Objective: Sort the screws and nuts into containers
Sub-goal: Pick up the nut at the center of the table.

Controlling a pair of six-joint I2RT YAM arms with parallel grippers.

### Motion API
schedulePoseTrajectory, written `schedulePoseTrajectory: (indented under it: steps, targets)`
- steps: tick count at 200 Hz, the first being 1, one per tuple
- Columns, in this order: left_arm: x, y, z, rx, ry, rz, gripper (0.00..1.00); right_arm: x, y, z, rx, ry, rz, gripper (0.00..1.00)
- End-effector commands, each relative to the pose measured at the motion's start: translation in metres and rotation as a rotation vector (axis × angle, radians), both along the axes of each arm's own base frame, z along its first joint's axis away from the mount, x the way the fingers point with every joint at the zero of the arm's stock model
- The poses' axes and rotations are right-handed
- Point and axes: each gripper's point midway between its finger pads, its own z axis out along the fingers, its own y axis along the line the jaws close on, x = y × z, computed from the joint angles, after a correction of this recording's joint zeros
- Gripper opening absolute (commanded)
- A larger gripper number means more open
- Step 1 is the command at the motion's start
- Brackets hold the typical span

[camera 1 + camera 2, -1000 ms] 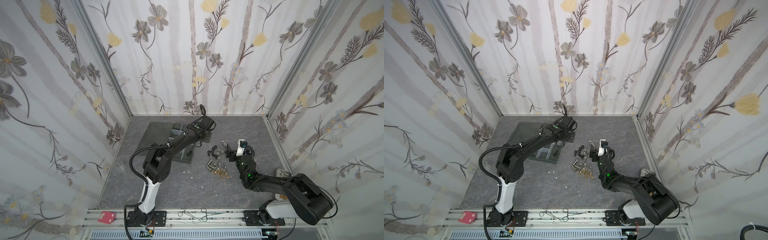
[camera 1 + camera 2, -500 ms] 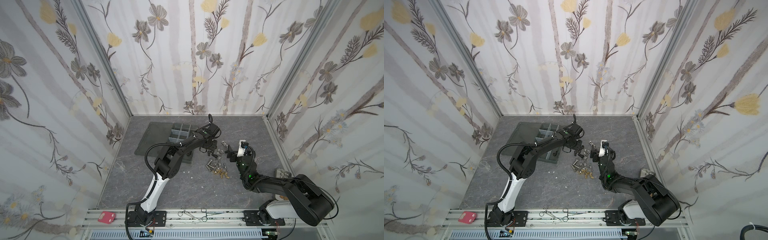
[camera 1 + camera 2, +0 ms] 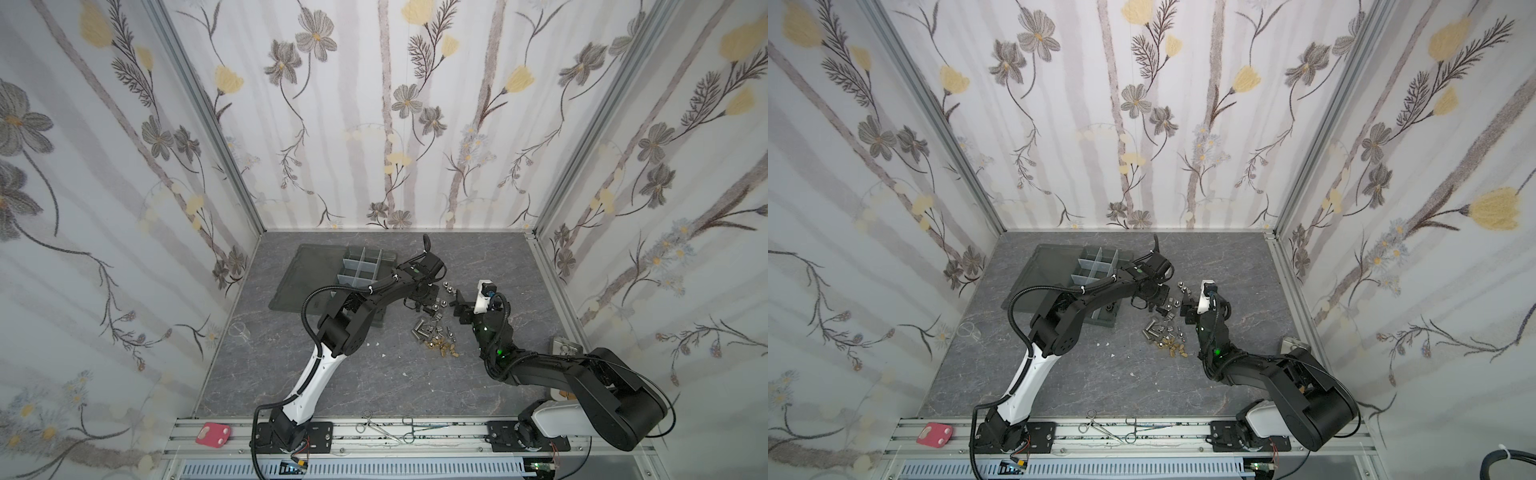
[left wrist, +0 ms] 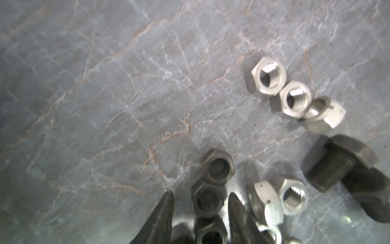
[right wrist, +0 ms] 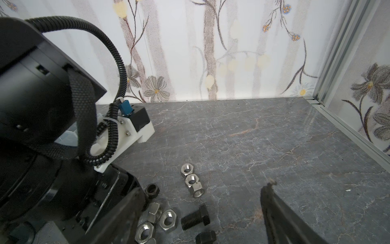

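My left gripper [image 4: 201, 200]: low over the counter [image 4: 105, 105]. Its two fingers are partly spread, one on each side of a black nut [image 4: 207, 202]. I can see a gap beside the nut, so I am not pinching it.
My right gripper [image 5: 203, 188]: spread wide, with nothing in it, well above the counter.
Where my grippers are: in both top views my left gripper is at the 12 o'clock end of the pile. My right gripper is at 3 o'clock from my left one, near but apart.
Screws and nuts [image 3: 432, 328]: loose in a pile on the counter, at 4 o'clock from the box [image 3: 376, 322].
Silver nuts [image 4: 268, 76]: three in a row, touching each other, away from my left gripper's tips.
Black bolt [image 5: 195, 219]: lying on its side, just beside more silver nuts.
Gold pieces [image 3: 442, 349]: at the 6 o'clock end of the pile.
Containers [image 3: 361, 266]: little cells with pale walls in the dark grey box. My left arm reaches across part of them.
Lid [image 3: 309, 270]: open and flat, at 9 o'clock from the cells.
What is in the cells: I cannot tell.
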Motion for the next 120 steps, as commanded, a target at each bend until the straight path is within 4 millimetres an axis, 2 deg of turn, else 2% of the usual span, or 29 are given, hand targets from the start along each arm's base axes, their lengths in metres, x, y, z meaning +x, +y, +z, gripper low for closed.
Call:
schedulePoseTrajectory:
  steps: [1, 29, 44, 93, 105, 120]
  targets:
    - [-0.004, 0.003, -0.017, 0.030, 0.028, -0.002, 0.44, 0.002, -0.002, 0.012, 0.024, -0.041, -0.019, 0.86]
    - [-0.004, 0.005, -0.023, 0.045, 0.036, 0.001, 0.40, 0.001, -0.002, 0.012, 0.025, -0.041, -0.018, 0.86]
    - [-0.005, 0.008, -0.021, 0.056, 0.033, 0.006, 0.35, 0.001, -0.002, 0.012, 0.023, -0.041, -0.019, 0.86]
    - [-0.014, 0.011, -0.013, 0.064, 0.037, 0.008, 0.32, 0.002, -0.002, 0.011, 0.024, -0.038, -0.019, 0.86]
    - [-0.015, 0.011, -0.011, 0.062, 0.035, 0.008, 0.26, 0.002, -0.002, 0.012, 0.025, -0.040, -0.020, 0.86]
    - [-0.014, 0.010, -0.010, 0.060, 0.021, 0.009, 0.26, 0.002, -0.002, 0.011, 0.024, -0.039, -0.018, 0.86]
